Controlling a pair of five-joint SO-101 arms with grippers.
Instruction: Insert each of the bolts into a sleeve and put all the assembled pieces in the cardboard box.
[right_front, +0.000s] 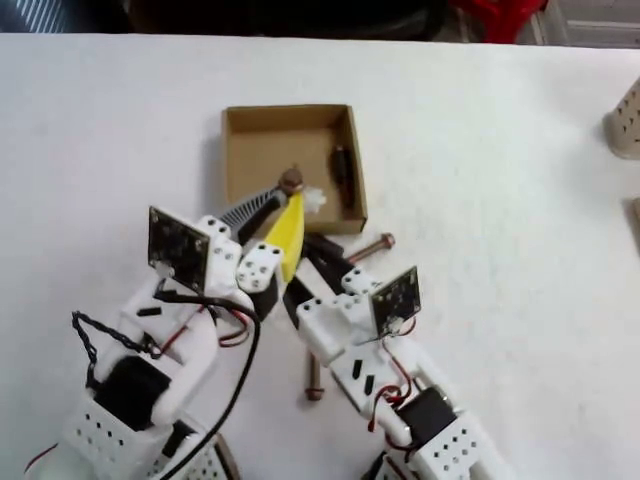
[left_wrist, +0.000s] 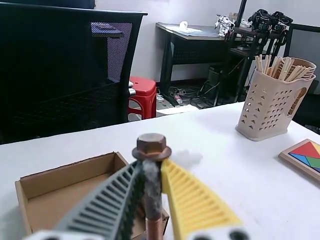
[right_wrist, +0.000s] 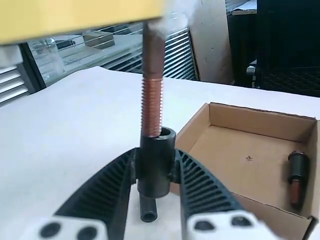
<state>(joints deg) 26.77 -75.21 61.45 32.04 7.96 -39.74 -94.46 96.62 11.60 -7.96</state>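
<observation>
My left gripper (left_wrist: 151, 169), with one grey and one yellow finger, is shut on a copper bolt (left_wrist: 151, 146), held upright with its hex head up, at the near edge of the cardboard box (right_front: 285, 112). My right gripper (right_wrist: 156, 162), below it, is shut on a black sleeve (right_wrist: 156, 159). The bolt's threaded end (right_wrist: 151, 105) sits just above the sleeve's mouth. One assembled piece (right_wrist: 296, 177) lies in the box (right_wrist: 260, 112). Two loose bolts lie on the table, one (right_front: 372, 244) right of the box and one (right_front: 313, 377) between the arms.
Another black sleeve (right_wrist: 148, 211) lies on the table under my right gripper. A perforated basket of sticks (left_wrist: 277, 97) and a coloured puzzle tray (left_wrist: 306, 156) stand far to the right. A black chair stands beyond the table's far edge.
</observation>
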